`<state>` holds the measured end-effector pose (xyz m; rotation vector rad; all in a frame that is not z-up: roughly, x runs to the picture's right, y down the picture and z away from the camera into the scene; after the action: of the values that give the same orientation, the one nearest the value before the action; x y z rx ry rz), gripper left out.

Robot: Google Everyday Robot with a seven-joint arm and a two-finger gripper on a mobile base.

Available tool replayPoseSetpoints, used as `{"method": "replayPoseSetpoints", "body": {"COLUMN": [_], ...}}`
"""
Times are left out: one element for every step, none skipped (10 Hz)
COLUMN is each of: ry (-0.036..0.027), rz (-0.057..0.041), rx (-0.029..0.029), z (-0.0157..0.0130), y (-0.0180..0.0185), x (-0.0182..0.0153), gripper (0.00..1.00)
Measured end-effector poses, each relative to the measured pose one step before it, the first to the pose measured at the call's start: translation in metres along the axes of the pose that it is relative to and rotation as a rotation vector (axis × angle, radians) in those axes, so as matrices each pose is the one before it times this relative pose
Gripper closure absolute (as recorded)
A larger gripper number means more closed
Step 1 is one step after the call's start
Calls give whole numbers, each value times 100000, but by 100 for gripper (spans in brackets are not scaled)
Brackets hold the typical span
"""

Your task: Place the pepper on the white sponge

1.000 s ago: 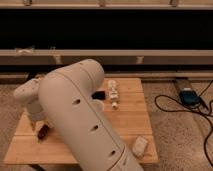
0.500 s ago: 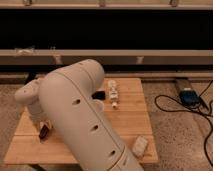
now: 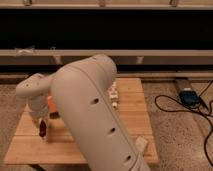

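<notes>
My gripper (image 3: pixel 42 131) hangs at the left side of the wooden table (image 3: pixel 130 125), below the white wrist, with its tips clear of the table top. It is shut on the pepper (image 3: pixel 43 128), a small dark red chili that shows between the fingers above the wood. The white sponge (image 3: pixel 141 144), a small off-white block, lies near the table's front right corner, far from the gripper. My large white arm crosses the middle of the view and hides much of the table.
An orange bowl (image 3: pixel 51 105) peeks out behind the wrist, right of the gripper. A narrow white bottle-like item (image 3: pixel 114 95) lies at the table's middle back. On the floor to the right are a blue device (image 3: pixel 189 96) and black cables (image 3: pixel 172 107).
The arm has shifted to the right, and the wrist has turned. The gripper has stayed at the left of the table around the pepper.
</notes>
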<state>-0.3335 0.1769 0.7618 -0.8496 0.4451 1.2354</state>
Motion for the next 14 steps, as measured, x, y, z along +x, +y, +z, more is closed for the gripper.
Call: {"method": "replayPoseSetpoints", "body": {"ry": [-2174,-1726,-892,-750,-753,-1061,-961,-2847,-1681,-900,-1610,-1586,-956,-1162], "rz": [-1331,-624,-360,112,664,1557,1394,783,-1580,-1712,-4126,-4711,-3892,-4820], "rx": [-2836,-2328,-1718,-1104,-1027,-1093,-752,128,434,433,748,775,643,1139], "z": [-2826,-2386,-1996,-1465,-1581,-1359,-933,-1588,-473,-168,-113,-48,74,126], "y": [-632,-869,-1496,-1709,-2635,-2987,-2374,-3898,-1076,-142,701,1368,1584,2178], "x": [497,486,600,570,819,698,438,905,577,387,635,535,261,-35], "gripper": [100,100,100,100,100,100,100,92,80,72,60,49,41,32]}}
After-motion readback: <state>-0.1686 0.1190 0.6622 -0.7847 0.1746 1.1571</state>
